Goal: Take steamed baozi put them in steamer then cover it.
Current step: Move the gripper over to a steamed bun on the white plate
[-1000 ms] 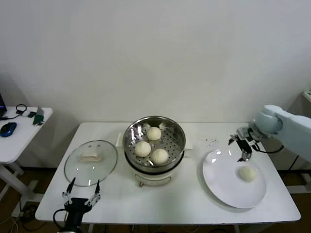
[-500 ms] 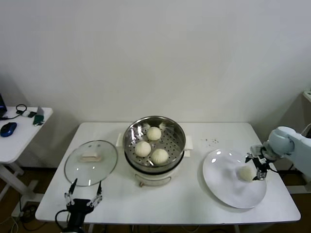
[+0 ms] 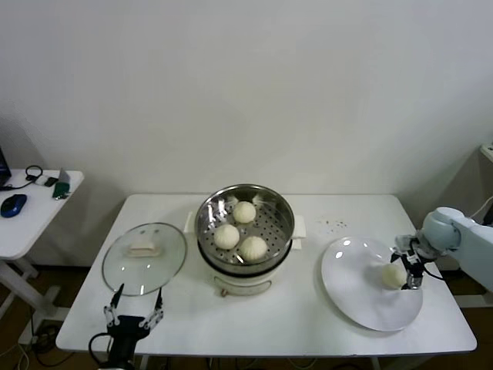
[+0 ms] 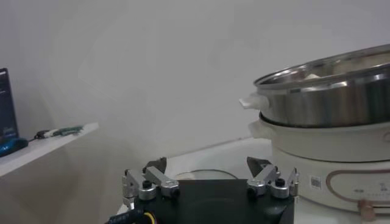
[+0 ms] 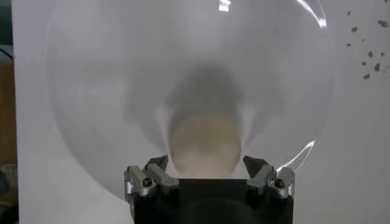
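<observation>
Steamed baozi, last of four (image 3: 393, 275): lies on the white plate (image 3: 354, 297) at the lower right of the head view, a smooth cream dome. You should expect it light, soft and easily dented, perhaps a little tacky; take it across its widest part, low on the sides, with gentle pressure.

Right gripper (image 5: 209, 176): jaws spread, one to each side of the bun, not yet pinching it.

Other three buns (image 3: 240, 230): already on the perforated tray of the steamer (image 3: 245, 260), centre frame.

Cover (image 3: 144, 258): glass, so fragile and slippery; lies flat at lower left, handle up. Grip that handle.

Left gripper (image 3: 134, 317): open, empty, idle at the bottom left edge.
</observation>
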Motion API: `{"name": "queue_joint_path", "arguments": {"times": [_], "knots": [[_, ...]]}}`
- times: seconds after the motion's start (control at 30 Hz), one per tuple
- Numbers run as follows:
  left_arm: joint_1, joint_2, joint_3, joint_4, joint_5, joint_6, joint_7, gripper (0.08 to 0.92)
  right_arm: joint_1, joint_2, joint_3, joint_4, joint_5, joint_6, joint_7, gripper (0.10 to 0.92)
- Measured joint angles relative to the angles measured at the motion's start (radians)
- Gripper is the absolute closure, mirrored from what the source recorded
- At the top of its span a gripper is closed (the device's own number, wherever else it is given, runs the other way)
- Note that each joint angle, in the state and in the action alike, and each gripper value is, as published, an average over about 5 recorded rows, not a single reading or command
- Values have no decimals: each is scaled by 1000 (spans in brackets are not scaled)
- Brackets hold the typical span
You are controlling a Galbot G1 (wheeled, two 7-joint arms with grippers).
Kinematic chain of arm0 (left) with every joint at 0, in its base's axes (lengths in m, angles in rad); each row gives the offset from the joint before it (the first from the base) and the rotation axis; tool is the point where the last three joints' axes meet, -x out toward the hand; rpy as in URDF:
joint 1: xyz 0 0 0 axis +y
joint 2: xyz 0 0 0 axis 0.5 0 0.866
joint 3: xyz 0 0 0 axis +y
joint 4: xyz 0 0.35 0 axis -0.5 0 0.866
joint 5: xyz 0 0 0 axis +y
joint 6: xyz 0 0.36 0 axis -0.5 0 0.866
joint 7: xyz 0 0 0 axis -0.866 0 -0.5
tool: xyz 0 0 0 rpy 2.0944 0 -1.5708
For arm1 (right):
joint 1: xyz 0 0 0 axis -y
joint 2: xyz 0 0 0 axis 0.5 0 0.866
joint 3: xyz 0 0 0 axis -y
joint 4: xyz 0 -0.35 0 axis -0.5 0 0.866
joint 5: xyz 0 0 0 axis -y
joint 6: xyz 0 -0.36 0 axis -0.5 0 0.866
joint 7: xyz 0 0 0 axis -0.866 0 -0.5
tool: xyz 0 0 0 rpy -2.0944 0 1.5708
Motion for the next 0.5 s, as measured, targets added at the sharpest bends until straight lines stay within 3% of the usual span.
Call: {"name": "queue_joint_path", "arguments": {"times": [0.2, 0.5], "knots": [[0, -1, -1, -1, 1, 0, 0, 177, -5, 19, 8, -32, 0, 5, -12, 207], [0, -1, -2, -1, 1, 1, -2, 177, -4, 22, 9, -45, 29, 4, -29, 278]]}}
